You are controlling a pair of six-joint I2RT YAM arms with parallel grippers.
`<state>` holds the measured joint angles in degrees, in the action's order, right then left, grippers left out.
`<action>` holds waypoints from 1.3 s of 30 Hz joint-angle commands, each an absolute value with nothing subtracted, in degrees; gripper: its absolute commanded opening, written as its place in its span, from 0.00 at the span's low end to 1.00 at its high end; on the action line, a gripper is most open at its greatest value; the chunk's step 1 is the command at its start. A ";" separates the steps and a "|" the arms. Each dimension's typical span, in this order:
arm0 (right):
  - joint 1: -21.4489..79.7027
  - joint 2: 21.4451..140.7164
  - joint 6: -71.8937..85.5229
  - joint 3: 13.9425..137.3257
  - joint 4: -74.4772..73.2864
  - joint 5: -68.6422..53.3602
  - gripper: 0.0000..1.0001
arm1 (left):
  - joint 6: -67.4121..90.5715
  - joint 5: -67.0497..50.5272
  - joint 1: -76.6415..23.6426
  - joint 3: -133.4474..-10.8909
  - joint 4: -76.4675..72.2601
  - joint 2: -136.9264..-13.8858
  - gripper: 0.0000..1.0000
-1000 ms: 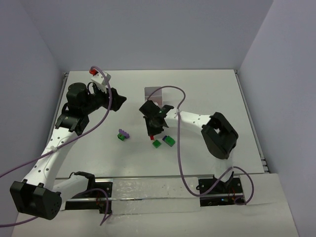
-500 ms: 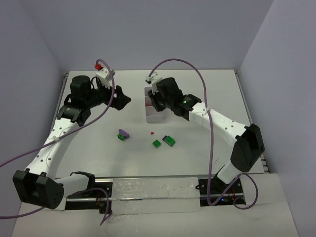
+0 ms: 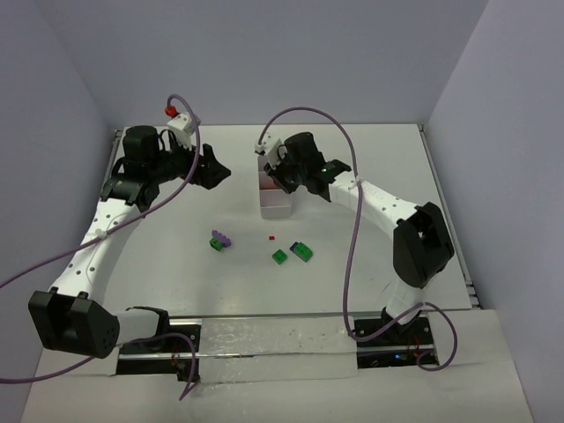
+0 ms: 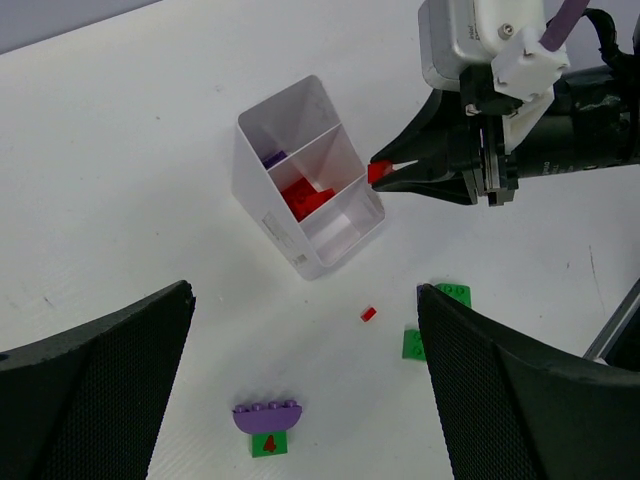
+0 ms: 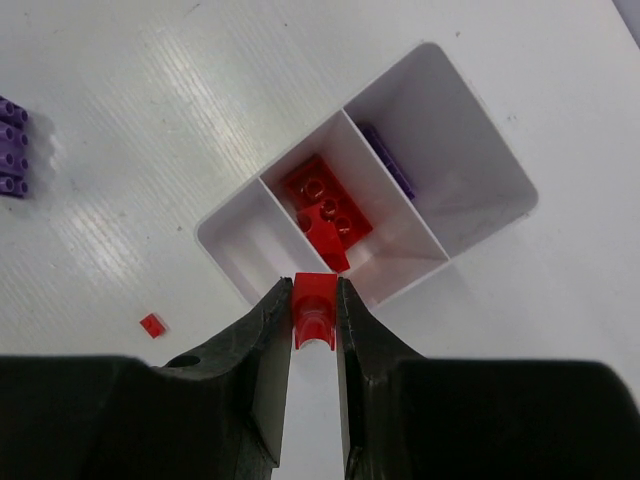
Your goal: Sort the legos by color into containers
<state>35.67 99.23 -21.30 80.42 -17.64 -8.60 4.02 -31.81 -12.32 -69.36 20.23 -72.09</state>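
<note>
Release of red brick (image 5: 315,305), pinched by right end effector (image 5: 314,292), is advised squarely over middle compartment (image 5: 388,248) of tray (image 5: 455,130); left end effector (image 4: 305,295) is held wide.

I see the black two-finger left gripper (image 4: 305,295) spread wide, its mesh-padded fingers (image 4: 100,390) far apart with nothing between them. My black right gripper (image 5: 314,290) is clamped, a small red plastic brick (image 5: 315,320) pinched at its fingertips, wrist angled downward

Red lego (image 5: 315,300) — aloft near tray (image 5: 470,140)
</note>
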 commanded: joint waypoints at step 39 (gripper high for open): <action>45.60 86.95 24.39 73.45 -23.19 14.61 0.58 | 10.36 -27.14 -9.52 -68.32 16.13 -69.04 0.99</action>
